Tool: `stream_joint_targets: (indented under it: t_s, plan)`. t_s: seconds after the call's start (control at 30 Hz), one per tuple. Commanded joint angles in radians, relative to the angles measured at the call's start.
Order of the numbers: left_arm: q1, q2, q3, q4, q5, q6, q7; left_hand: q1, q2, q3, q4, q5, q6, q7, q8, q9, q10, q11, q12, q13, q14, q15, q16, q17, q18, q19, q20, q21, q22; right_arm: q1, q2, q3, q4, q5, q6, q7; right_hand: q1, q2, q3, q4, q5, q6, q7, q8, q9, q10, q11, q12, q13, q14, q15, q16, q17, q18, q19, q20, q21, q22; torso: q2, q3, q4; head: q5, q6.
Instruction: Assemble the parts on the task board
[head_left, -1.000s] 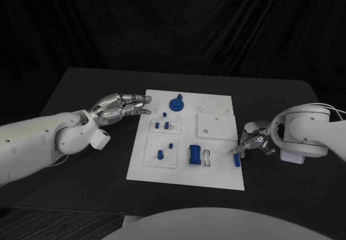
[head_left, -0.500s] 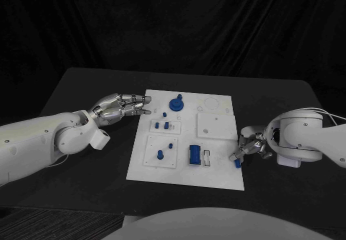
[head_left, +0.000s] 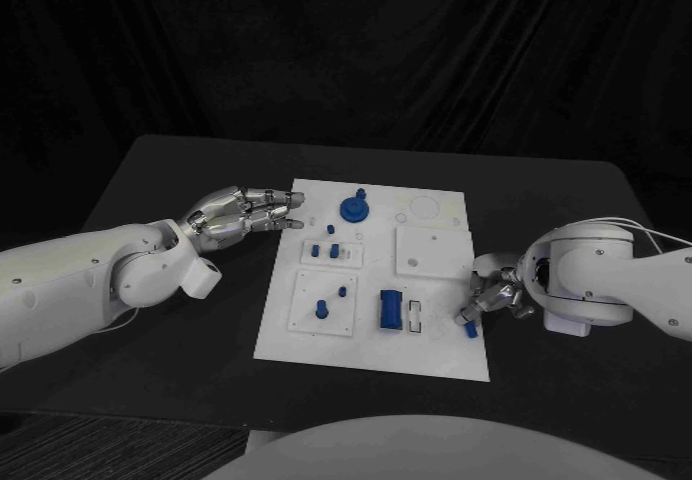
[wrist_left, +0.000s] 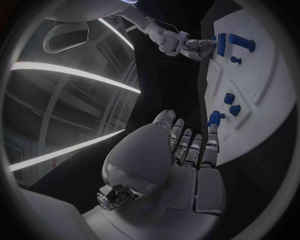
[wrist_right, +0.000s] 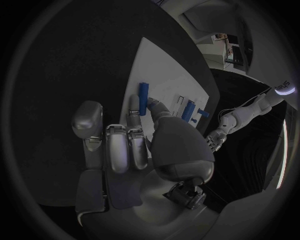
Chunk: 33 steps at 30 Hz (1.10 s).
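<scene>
Hand position is what has changed: across the last second we see the right hand (head_left: 495, 297) drawn in from beside the task board (head_left: 378, 356) until its fingertips sit over the board's right edge, and the small blue bar (head_left: 473, 322) has moved with it, a little nearer to the board's near right corner than before. We read this as a carry or fine adjustment of that part toward its seat, not yet an insertion. The right hand's fingers are closed around the upper end of the bar; the bar hangs at the board's right edge, just right of the narrow slot (head_left: 415, 315) and the larger blue block (head_left: 388, 309).

The left hand (head_left: 240, 212) has not moved. It hovers at the board's far left corner with fingers loosely curled and apart, holding nothing.

The right wrist view adds what the head view hides: the blue bar (wrist_right: 143, 98) stands between the fingertips (wrist_right: 134, 108), its free end pointing along the board (wrist_right: 164, 75). We cannot tell from it whether the bar touches the board surface.

The left wrist view confirms the empty left hand (wrist_left: 181, 165) over the dark desk (wrist_left: 164, 80) beside the board, and shows the right hand (wrist_left: 187, 45) from the opposite side.
</scene>
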Motion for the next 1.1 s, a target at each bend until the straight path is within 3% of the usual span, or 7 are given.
stream_joint_targets:
  t_s: [0.03,0.2,0.4,0.73,1.1]
  plan:
    - [-0.001,0.001,0.001,0.002,0.005,0.016,0.010,0.004,-0.006,0.010,-0.001,0.004,0.003,0.002,0.004,0.000,0.006,0.003,0.005,0.001,0.004,0.003,0.006,0.000,0.012,0.002,-0.001,0.005,-0.002,-0.011,0.005,-0.006,0.003,0.016,-0.047,-0.014,0.020,0.004,0.138,-0.115,0.029,-0.003,0.005,-0.042,-0.140,0.106,0.011,0.004,0.263,0.060,0.010,-0.003,-0.004,0.011,0.000,0.011,-0.004,0.104,0.001,0.0003,0.0015,0.000,0.000]
    - [-0.002,0.002,0.001,0.000,0.005,0.018,0.010,0.004,-0.006,0.010,-0.001,0.004,0.003,0.002,0.004,0.000,0.006,0.003,0.005,0.001,0.004,0.003,0.006,0.000,0.012,0.002,-0.001,0.005,-0.002,-0.011,0.007,-0.006,0.009,0.083,-0.093,-0.007,-0.040,-0.011,0.290,-0.189,0.082,0.003,0.011,-0.028,-0.139,0.106,0.016,0.004,0.263,0.060,0.014,-0.002,-0.007,0.011,-0.001,0.016,-0.002,0.110,0.001,-0.0003,0.0020,0.000,0.000]
    - [-0.002,0.003,0.001,-0.001,0.005,0.020,0.010,0.004,-0.006,0.013,-0.003,0.005,0.000,0.002,0.003,0.000,0.006,0.004,0.004,0.001,0.003,0.003,0.005,0.000,0.011,0.001,-0.001,0.005,-0.003,-0.011,0.005,-0.006,0.016,0.207,-0.168,0.011,-0.079,-0.017,0.353,-0.214,0.132,0.007,0.010,-0.012,-0.129,0.106,0.014,0.004,0.263,0.060,0.012,0.000,-0.005,0.010,0.001,0.015,0.006,0.113,0.001,-0.0002,0.0016,0.001,0.000]
    - [-0.003,0.002,0.001,-0.002,0.005,0.020,0.007,0.004,-0.006,0.013,-0.003,0.005,0.000,0.002,0.003,0.000,0.006,0.004,0.004,0.001,0.003,0.003,0.005,0.000,0.011,0.001,-0.001,0.005,-0.003,-0.010,-0.008,-0.006,0.035,0.357,-0.238,0.036,-0.101,-0.022,0.371,-0.217,0.145,0.003,0.010,-0.008,-0.127,0.106,0.014,0.004,0.263,0.060,0.012,0.001,-0.005,0.009,0.002,0.015,0.011,0.115,0.000,0.0002,0.0005,0.002,0.000]
    - [-0.003,0.006,0.001,-0.004,0.005,0.025,0.003,0.004,-0.006,0.017,-0.005,0.005,-0.003,0.002,0.002,-0.001,0.007,0.005,0.005,0.001,0.003,0.003,0.005,0.000,0.011,0.000,-0.001,0.004,-0.005,-0.009,0.005,-0.006,0.048,0.406,-0.278,0.063,-0.102,-0.020,0.376,-0.218,0.151,0.003,0.009,-0.006,-0.125,0.106,0.014,0.004,0.263,0.060,0.012,0.001,-0.007,0.009,0.001,0.015,0.008,0.115,0.000,-0.0003,0.0009,-0.002,0.000]
